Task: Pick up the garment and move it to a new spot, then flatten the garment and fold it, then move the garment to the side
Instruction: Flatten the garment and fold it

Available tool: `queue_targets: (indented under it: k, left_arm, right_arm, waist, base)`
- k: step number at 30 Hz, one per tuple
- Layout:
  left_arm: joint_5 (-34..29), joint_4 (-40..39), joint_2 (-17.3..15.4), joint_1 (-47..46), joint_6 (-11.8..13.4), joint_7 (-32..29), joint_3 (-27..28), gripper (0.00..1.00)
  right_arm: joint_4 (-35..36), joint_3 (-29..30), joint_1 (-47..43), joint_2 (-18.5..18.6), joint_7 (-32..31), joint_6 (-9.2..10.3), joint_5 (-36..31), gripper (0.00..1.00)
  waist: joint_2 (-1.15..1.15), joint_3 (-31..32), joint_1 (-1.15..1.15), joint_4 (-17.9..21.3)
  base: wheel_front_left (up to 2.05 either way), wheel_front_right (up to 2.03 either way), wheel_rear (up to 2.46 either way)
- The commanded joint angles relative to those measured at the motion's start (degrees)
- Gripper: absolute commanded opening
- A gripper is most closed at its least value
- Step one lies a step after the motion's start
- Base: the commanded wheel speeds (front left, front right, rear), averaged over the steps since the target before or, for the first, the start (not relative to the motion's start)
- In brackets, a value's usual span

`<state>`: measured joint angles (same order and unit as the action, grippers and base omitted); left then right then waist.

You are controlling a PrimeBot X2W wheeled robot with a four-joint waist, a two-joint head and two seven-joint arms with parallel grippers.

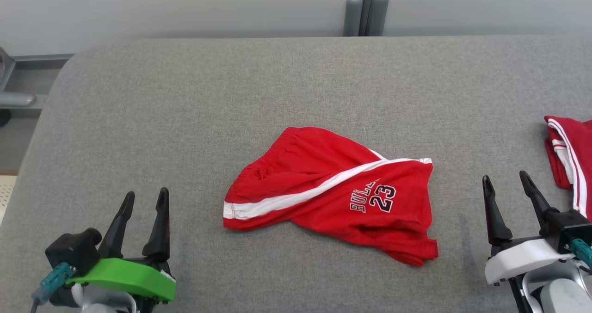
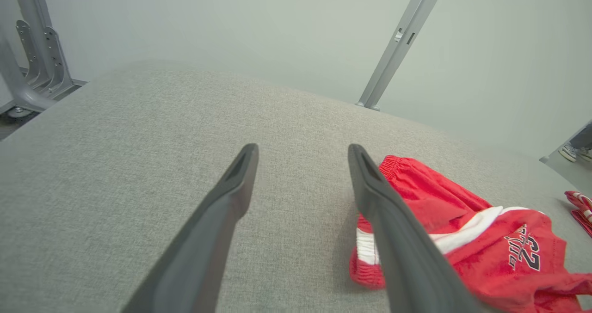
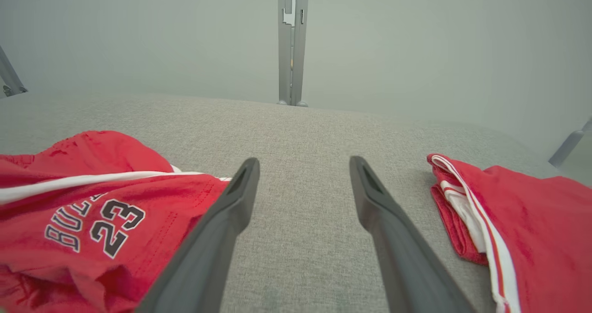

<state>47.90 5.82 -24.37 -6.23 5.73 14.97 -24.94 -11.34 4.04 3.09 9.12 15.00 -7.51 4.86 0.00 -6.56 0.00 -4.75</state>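
Red shorts (image 1: 330,193), long axis 10-to-4 o'clock, lie 3 o'clock of left gripper (image 1: 147,193), 9 o'clock of right gripper (image 1: 504,175); both jaws released, empty.

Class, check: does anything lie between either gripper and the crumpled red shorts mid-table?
Nothing visible. Only bare grey fabric-covered table separates the left gripper and right gripper from the crumpled red shorts; the second red garment lies outside the right gripper.

- The shorts (image 1: 333,188) lie at the middle of the table (image 1: 185,95).
- A second garment (image 1: 571,156) lies at the table's right edge, well apart from them.
- The left gripper (image 1: 147,193) is at the near left.
- The right gripper (image 1: 504,176) is between the two garments.
- A post (image 1: 365,8) stands behind the table.
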Motion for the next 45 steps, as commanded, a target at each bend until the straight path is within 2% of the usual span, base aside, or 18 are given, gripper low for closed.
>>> queue_targets:
  k: [1,8,11,18,28,37,45]
  left_arm:
    - [-3.1,-0.2,0.7,2.0,-0.4,0.3,2.1,1.0]
    - [-8.9,-0.3,4.9,6.5,-3.0,0.3,9.1,1.0]
    - [-10.0,0.2,6.1,7.1,-4.0,0.2,9.6,1.0]
    - [-14.0,0.8,10.4,-0.3,-6.8,-2.7,2.0,1.0]
    - [-18.3,-0.3,15.3,-11.9,-9.9,-16.1,-10.6,1.0]
    - [-17.9,7.8,17.3,-19.9,-10.3,-25.3,-13.6,1.0]
    - [-18.5,15.2,16.8,-25.8,-10.5,-27.5,-13.3,1.0]
  right_arm:
    - [0.1,0.4,-1.1,-0.3,0.2,0.04,-0.4,1.0]
    - [0.4,0.9,-2.4,-1.5,0.2,0.04,-0.1,1.0]
    - [0.6,1.0,-2.4,-1.6,0.2,0.04,0.0,1.0]
    - [1.4,1.1,-0.4,-2.0,0.2,0.04,0.0,1.0]
    - [2.0,0.6,2.3,-3.3,0.2,0.04,-0.4,1.0]
    - [1.7,-0.3,3.8,-4.7,0.2,0.04,-0.1,1.0]
    - [1.9,-0.9,4.3,-5.5,0.2,0.04,0.1,1.0]
  waist:
    - [0.0,1.4,0.0,0.2]
    - [0.0,2.0,0.0,0.4]
    - [0.0,1.7,0.0,0.6]
    - [0.0,-0.6,0.0,2.5]
    - [0.0,-5.2,0.0,10.0]
    - [0.0,-7.6,0.0,17.1]
    - [0.0,-9.2,0.0,21.1]
  base:
    - [0.0,0.0,0.0]
    - [0.0,0.0,0.0]
    - [0.0,0.0,0.0]
    - [0.0,0.0,0.0]
    - [0.0,0.0,0.0]
    - [0.0,0.0,0.0]
    - [0.0,0.0,0.0]
